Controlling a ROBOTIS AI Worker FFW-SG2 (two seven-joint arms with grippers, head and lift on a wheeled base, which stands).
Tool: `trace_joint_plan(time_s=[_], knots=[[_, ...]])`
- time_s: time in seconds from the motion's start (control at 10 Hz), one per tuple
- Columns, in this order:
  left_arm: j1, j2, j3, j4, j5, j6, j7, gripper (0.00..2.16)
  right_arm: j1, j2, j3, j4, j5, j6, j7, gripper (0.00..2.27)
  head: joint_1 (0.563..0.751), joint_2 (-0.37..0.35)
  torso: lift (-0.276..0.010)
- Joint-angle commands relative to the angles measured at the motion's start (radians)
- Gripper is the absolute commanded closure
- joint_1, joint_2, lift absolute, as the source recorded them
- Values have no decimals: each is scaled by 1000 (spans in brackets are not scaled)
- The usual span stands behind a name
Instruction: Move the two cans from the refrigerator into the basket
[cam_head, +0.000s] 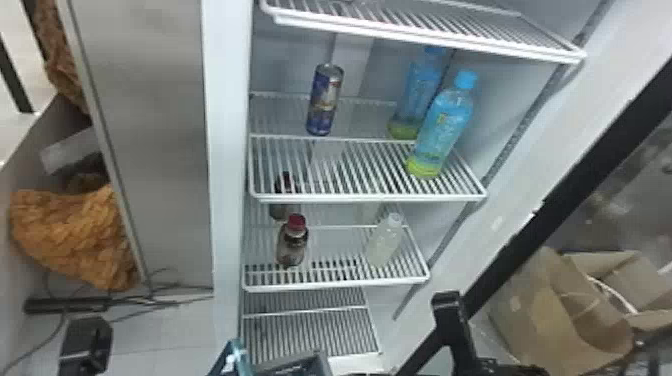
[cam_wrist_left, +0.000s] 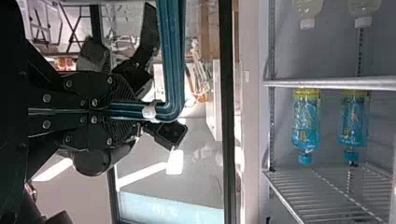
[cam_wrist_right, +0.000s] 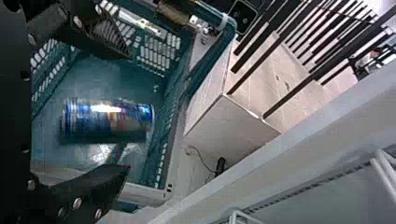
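One blue can (cam_head: 325, 100) stands upright on an upper refrigerator shelf, left of the blue bottles. Another blue can (cam_wrist_right: 107, 119) lies inside the teal basket (cam_wrist_right: 168, 135), seen between the spread fingers of my right gripper (cam_wrist_right: 119, 112). At the head view's bottom edge, the basket's rim (cam_head: 300, 362) and teal handle (cam_head: 235, 350) show, with black parts of my left arm (cam_head: 85, 345) and right arm (cam_head: 450, 320) to either side. My left gripper (cam_wrist_left: 109, 111) is shut on the handle (cam_wrist_left: 173, 60).
Two blue bottles (cam_head: 440, 130) stand on the can's shelf (cam_head: 370, 197). A red-capped bottle (cam_head: 292, 245) and a pale bottle (cam_head: 385, 240) are one shelf lower. The open door's dark frame (cam_head: 565, 185) slants down on the right, with a cardboard box (cam_head: 555, 310) beyond.
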Motion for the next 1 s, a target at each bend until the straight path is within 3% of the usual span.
trace_joint_plan(time_s=[0.0,0.4,0.9], knots=[[3,0,2,0,2,1,0,1197,-4,6,-6,28,-49,-45,0,163,695,-273,-35],[7,-2,6,0,6,1,0,1196,-21,17,-50,52,-115,-158,-12,167,695,-237,-35],[12,-2,6,0,6,1,0,1196,-63,29,-108,50,-199,-248,-63,176,695,-262,-35]])
